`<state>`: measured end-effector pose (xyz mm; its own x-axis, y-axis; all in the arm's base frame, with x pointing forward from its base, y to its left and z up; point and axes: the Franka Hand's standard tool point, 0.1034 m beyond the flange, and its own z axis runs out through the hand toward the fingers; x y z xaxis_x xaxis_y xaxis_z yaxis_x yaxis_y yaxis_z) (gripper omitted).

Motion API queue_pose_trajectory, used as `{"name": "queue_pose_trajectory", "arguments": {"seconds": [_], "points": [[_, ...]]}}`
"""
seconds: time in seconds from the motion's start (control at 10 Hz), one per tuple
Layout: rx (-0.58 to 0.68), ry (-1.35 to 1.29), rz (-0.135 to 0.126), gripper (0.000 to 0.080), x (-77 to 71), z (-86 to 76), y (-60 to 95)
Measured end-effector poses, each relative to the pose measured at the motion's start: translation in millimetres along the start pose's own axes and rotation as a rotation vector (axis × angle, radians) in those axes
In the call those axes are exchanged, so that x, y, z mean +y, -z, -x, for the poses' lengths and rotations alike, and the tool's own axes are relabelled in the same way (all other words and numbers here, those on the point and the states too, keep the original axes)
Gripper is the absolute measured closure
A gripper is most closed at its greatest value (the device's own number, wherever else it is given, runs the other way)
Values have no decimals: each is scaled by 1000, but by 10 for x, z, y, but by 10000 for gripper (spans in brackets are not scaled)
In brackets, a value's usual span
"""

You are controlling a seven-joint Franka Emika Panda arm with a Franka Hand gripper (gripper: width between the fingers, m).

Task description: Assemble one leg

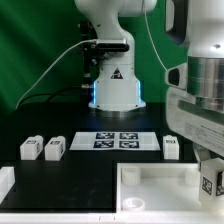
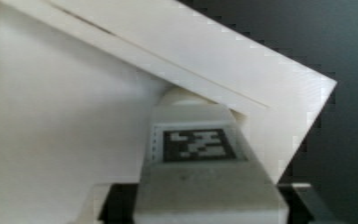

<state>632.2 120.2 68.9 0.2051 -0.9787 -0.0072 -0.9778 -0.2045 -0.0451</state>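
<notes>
Gripper clamped on a leg over the white tray-shaped piece.

The black table (image 1: pixel 90 170) carries the large white tray-shaped piece (image 1: pixel 160 186) at the front, the marker board (image 1: pixel 116 141) behind it, and three loose legs: two (image 1: pixel 30 148) (image 1: pixel 54 148) side by side at the exterior view's left, one (image 1: pixel 171 146) just beside the marker board's right. The gripper (image 1: pixel 206 160) hangs at the tray's right; in the wrist view its fingers (image 2: pixel 119 200) close on a fourth leg (image 2: pixel 197 150), tag facing the camera, against the tray's corner.
</notes>
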Motion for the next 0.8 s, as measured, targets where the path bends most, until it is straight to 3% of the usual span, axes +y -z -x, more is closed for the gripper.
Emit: {"name": "queue_pose_trajectory", "arguments": {"seconds": [0.2,0.4,0.6,0.7,0.8], "points": [[-25,-334,-3,508,-5,16,0],[-35,-460,-2,508,-4,17,-2],[-35,-433,-2,249,-4,22,-2],[-35,-352,-5,249,-5,29,-2],[-36,-233,-16,172,-15,63,-2]]}}
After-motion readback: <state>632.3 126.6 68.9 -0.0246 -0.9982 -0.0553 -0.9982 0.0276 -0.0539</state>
